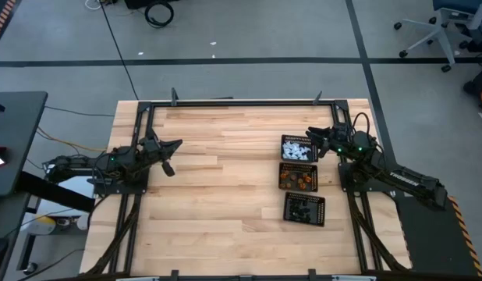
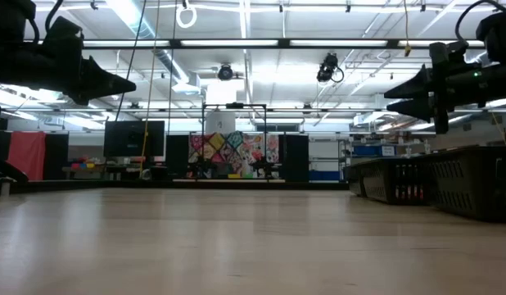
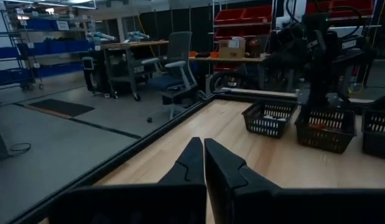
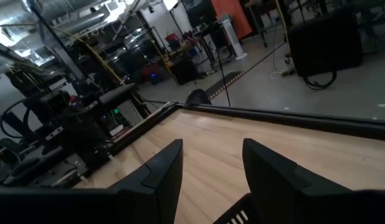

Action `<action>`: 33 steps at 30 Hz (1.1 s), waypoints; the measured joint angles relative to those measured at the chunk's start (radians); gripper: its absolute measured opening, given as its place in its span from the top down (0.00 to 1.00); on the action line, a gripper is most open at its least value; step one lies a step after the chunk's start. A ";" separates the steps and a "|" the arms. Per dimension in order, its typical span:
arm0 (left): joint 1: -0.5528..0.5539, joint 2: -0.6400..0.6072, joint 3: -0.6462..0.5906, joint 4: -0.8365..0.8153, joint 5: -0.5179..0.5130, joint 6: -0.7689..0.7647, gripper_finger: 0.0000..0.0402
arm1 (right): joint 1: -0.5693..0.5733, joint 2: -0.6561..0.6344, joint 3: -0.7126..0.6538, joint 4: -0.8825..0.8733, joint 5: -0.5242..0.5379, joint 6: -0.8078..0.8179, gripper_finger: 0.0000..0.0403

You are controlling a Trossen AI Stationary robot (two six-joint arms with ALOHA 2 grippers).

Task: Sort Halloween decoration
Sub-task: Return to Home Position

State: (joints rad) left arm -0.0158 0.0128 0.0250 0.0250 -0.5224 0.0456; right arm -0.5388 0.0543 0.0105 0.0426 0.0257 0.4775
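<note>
I judge the sort finished or nearly so. The Halloween decoration (image 1: pixel 298 179) lies inside the tray row (image 1: pixel 281 176). White trinkets (image 1: pixel 297 148) fill the end tray nearest the right gripper (image 4: pixel 211 165), orange trinkets (image 1: pixel 302 181) fill the middle tray, and black trinkets (image 1: pixel 303 209) fill the other end tray. I see no loose trinket on the tabletop (image 1: pixel 225 195) outside the row, though pieces this small could escape the high view. What is left, as I read it, is parking both arms.

The right gripper hovers just beside the white end of the row. Its fingers (image 4: pixel 164 165) are released and well apart, holding and touching nothing. The left gripper (image 3: pixel 204 163) hangs well apart from the row, across the tabletop. Its fingers are clenched tip to tip on nothing.
</note>
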 joint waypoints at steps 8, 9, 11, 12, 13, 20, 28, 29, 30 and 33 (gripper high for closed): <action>0.000 0.000 -0.001 0.005 0.001 -0.012 1.00 | 0.000 0.000 0.000 0.001 0.000 -0.002 0.58; 0.000 0.000 -0.001 0.005 0.001 -0.012 1.00 | 0.000 0.000 0.000 0.001 0.000 -0.002 0.58; 0.000 0.000 -0.001 0.006 0.001 -0.012 1.00 | 0.000 0.000 0.000 0.001 0.000 -0.002 0.58; 0.000 0.000 -0.001 0.006 0.002 -0.012 1.00 | 0.000 0.000 0.000 0.001 0.000 -0.002 0.58; 0.000 0.000 -0.001 0.006 0.002 -0.012 1.00 | 0.000 0.000 0.000 0.001 0.000 -0.002 0.58; 0.000 0.000 -0.001 0.007 0.002 -0.013 1.00 | 0.000 0.000 0.000 0.001 0.000 -0.002 0.57; 0.000 0.000 -0.001 0.007 0.003 -0.016 1.00 | 0.000 0.000 0.000 0.001 0.000 -0.002 0.57; 0.000 0.000 -0.001 0.007 0.003 -0.016 1.00 | 0.000 0.000 0.000 0.001 0.000 -0.002 0.57; 0.000 0.000 -0.001 0.007 0.003 -0.016 1.00 | 0.000 0.000 0.000 0.001 0.000 -0.002 0.57; 0.000 0.000 -0.001 0.007 0.003 -0.016 1.00 | 0.000 0.000 0.000 0.001 0.000 -0.002 0.57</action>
State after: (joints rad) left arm -0.0158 0.0128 0.0238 0.0322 -0.5198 0.0299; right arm -0.5388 0.0540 0.0109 0.0437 0.0254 0.4755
